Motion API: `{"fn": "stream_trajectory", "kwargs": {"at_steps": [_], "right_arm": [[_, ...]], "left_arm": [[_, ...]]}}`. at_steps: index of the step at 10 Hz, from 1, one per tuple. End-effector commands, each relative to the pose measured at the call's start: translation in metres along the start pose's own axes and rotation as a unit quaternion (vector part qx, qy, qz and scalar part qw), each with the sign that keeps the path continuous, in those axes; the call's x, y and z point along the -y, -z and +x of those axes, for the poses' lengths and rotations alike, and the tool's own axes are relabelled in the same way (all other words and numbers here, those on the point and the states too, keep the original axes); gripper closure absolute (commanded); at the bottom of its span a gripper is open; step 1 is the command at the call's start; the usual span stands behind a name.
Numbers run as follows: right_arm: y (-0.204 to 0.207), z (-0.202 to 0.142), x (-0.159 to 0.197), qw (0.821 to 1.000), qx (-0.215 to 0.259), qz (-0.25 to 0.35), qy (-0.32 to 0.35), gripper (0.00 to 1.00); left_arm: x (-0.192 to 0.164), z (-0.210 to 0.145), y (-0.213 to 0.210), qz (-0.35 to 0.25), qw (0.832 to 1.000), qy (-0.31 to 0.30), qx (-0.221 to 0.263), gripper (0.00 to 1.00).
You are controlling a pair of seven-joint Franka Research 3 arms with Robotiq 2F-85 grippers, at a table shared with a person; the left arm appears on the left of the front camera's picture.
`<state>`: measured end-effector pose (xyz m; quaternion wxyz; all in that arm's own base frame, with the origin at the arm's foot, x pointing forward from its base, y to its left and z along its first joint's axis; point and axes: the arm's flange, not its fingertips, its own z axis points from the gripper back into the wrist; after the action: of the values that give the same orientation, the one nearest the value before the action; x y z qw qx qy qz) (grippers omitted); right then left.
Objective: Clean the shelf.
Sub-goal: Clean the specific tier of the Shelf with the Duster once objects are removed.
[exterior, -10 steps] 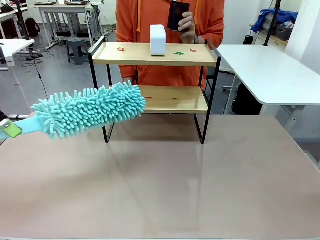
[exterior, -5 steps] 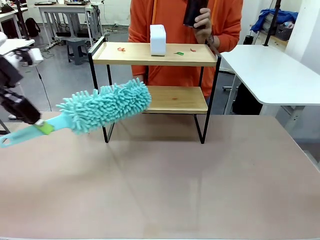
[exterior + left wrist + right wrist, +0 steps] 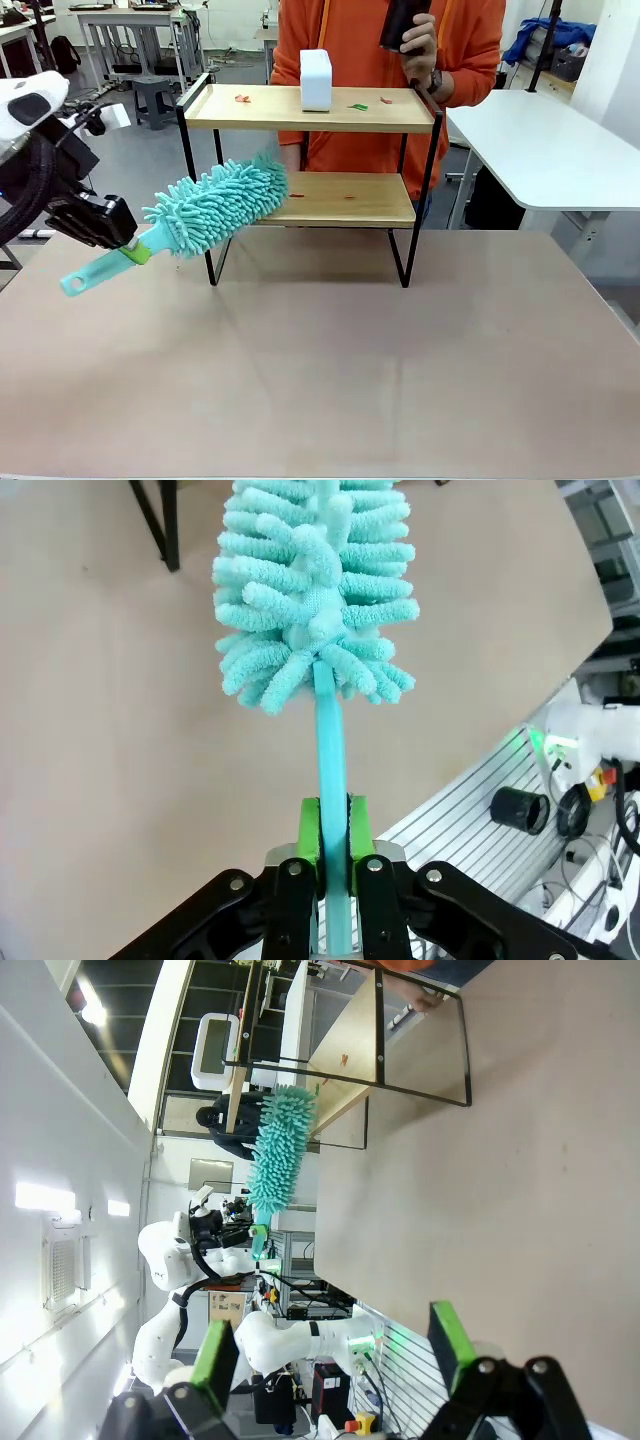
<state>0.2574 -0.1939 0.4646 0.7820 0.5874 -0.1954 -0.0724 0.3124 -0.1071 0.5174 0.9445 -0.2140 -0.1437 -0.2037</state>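
Holding a turquoise duster [image 3: 215, 205] by its thin handle, the left end effector [image 3: 133, 250] is at about 9 o'clock in the front view, above the left edge of the bench [image 3: 350, 350]. In the left wrist view, the two green pads [image 3: 308, 825] of this end effector [image 3: 333, 830] press the handle from both sides. From the grip, the fluffy head of the duster [image 3: 315, 590] rises toward 2 o'clock. Its tip is at the left end of the shelf's lower board, in front of the front left leg; I cannot tell if it touches the wood.

The shelf [image 3: 310, 122] stands on the bench toward 12 o'clock, at the far side. On its upper board there is a white box [image 3: 316, 80] near the middle, with small red scraps [image 3: 242, 98] at 9 o'clock from it and a green scrap [image 3: 358, 106] at 3 o'clock from it.

A person in an orange hoodie [image 3: 350, 50] stands just behind the shelf, and one hand [image 3: 422, 45] holds a dark object [image 3: 400, 20].

In the right wrist view, the right end effector [image 3: 330, 1345] has its fingers wide apart with nothing between them, well apart from the shelf [image 3: 340, 1055].
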Motion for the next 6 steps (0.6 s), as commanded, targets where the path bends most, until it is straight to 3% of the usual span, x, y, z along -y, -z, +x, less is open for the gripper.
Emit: {"fn": "stream_trajectory", "kwargs": {"at_steps": [1,3,6], "right_arm": [[0.000,0.001,-0.001,1.000,-0.001,0.001,-0.013,0.00],[0.000,0.001,-0.001,1.000,-0.001,0.001,-0.013,0.00],[0.000,0.001,-0.001,1.000,-0.001,0.001,-0.013,0.00]], "left_arm": [[0.006,0.006,0.004,0.019,0.999,-0.038,0.012,0.88],[0.018,0.019,0.006,0.018,0.997,-0.061,0.034,0.88],[0.026,0.027,0.008,0.005,0.999,-0.037,0.020,0.88]]}}
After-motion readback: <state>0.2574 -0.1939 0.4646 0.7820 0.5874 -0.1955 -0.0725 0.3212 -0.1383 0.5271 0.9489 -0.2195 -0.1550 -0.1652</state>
